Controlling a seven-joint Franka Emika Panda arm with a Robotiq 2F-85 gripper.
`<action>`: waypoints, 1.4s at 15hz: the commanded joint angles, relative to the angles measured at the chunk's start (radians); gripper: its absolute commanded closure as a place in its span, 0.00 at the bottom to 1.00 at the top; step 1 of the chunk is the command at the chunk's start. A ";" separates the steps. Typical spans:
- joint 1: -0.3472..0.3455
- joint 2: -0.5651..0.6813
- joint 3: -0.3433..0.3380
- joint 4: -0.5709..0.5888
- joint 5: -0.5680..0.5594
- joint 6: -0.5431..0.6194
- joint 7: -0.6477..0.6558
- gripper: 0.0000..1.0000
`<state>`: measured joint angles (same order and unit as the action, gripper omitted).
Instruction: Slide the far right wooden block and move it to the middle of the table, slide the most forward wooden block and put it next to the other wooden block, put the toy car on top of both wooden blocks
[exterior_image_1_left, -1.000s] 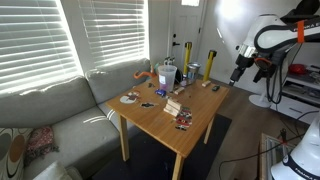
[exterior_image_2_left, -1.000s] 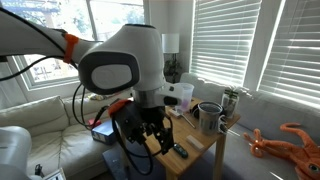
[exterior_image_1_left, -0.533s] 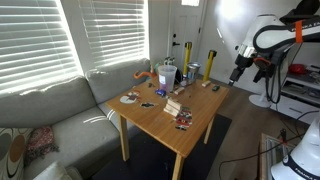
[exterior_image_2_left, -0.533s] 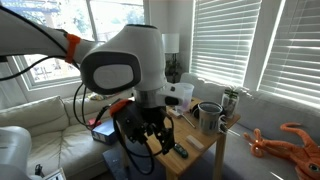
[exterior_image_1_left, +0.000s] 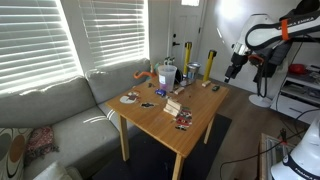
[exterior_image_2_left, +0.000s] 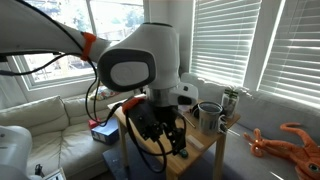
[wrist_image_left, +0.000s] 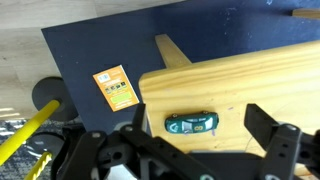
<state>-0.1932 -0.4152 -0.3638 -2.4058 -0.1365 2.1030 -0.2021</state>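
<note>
- The toy car (exterior_image_1_left: 206, 85) showed only as a small dark speck near the right corner of the table (exterior_image_1_left: 160, 125), right of centre in an exterior view.
- The toy car (wrist_image_left: 190, 123) lay on the table near a corner, lower centre of the wrist view.
- My tool (wrist_image_left: 198, 120) hung above the car, jaws spread wide, holding nothing.

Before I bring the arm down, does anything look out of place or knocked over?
Only one thing: an orange card lies on the dark rug beside a table leg, off the tabletop, as if dropped. The toy car seems to sit on its wheels near a corner of the table. Nothing looks spilled.
</note>
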 joint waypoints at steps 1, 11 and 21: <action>-0.012 0.146 0.025 0.132 0.015 0.002 -0.002 0.00; -0.015 0.408 0.053 0.307 0.192 0.012 -0.054 0.00; -0.035 0.492 0.080 0.347 0.211 0.046 -0.100 0.00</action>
<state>-0.2003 0.0573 -0.3087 -2.0756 0.0439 2.1344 -0.2580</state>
